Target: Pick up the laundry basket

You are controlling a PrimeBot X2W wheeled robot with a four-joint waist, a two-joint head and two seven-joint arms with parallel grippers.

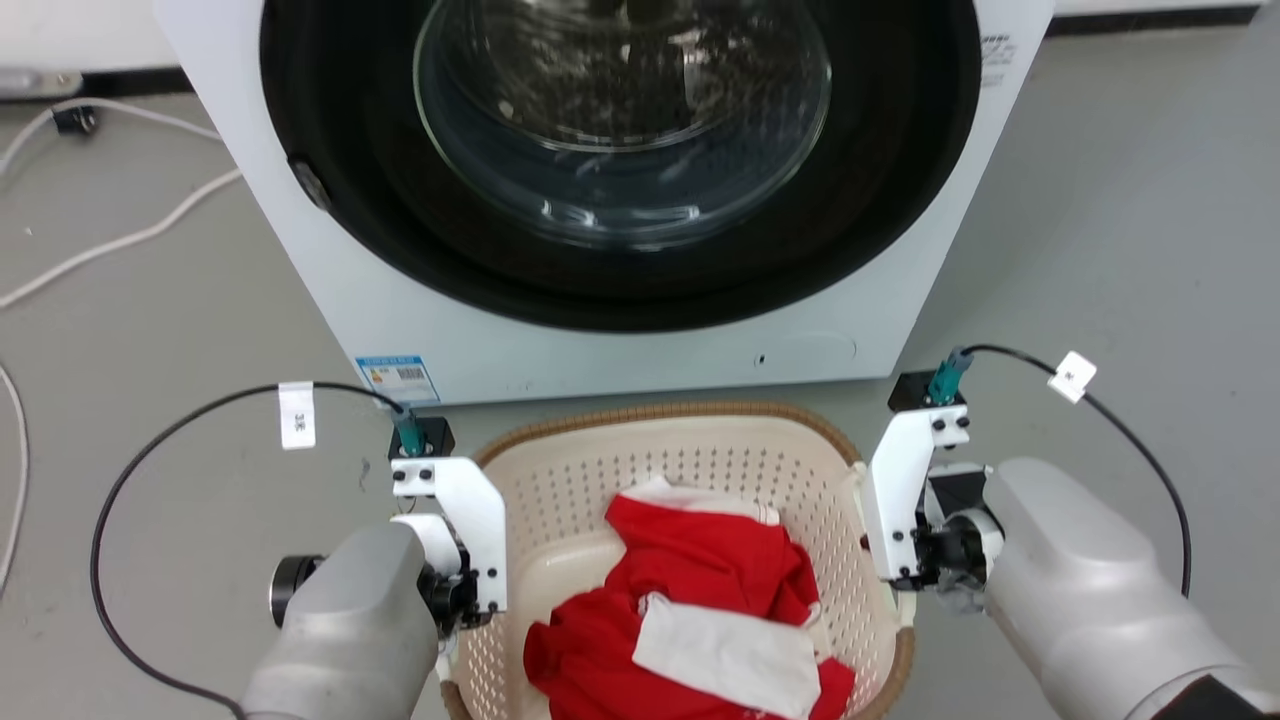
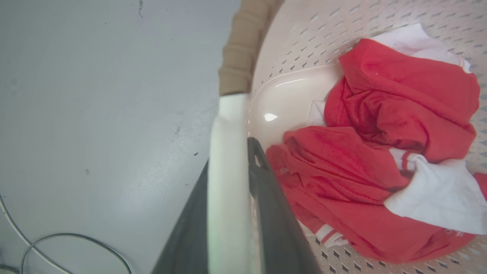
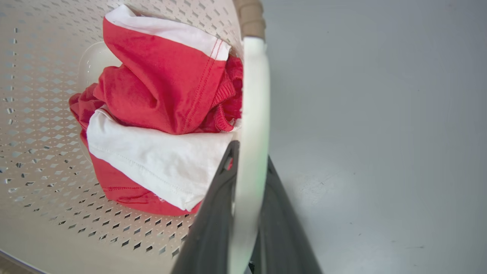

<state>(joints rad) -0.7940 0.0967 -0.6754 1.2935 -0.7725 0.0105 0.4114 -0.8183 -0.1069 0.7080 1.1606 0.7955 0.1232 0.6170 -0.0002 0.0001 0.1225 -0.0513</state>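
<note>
Head view, basket: the laundry basket is sitting just in front of the washing machine, between the left forearm and the right forearm. I cannot tell whether its base is resting on the floor.
Head view, load: a red garment and a white cloth are lying heaped toward the near side, so the weight is probably sitting off-centre.
Head view, risk: if one arm is rising faster than the other, the basket is likely tilting and the clothes sliding out. The far rim is lying near the machine's front and could catch there if the basket swings forward.
Left wrist view, grip: the left gripper is straddling the left handle, its fingers clenched on it, one inside the wall and one outside.
Left wrist view, risk: the handle is looking smooth and thin, so it may slide along the fingers once it is bearing the load.
Right wrist view, grip: the right gripper is clamping the right handle the same way, its fingers pressing it from both sides.
Right wrist view, risk: the white cloth is lying well below the inner finger. Fabric caught in the pinch would be weakening the hold, or getting dragged out.
</note>
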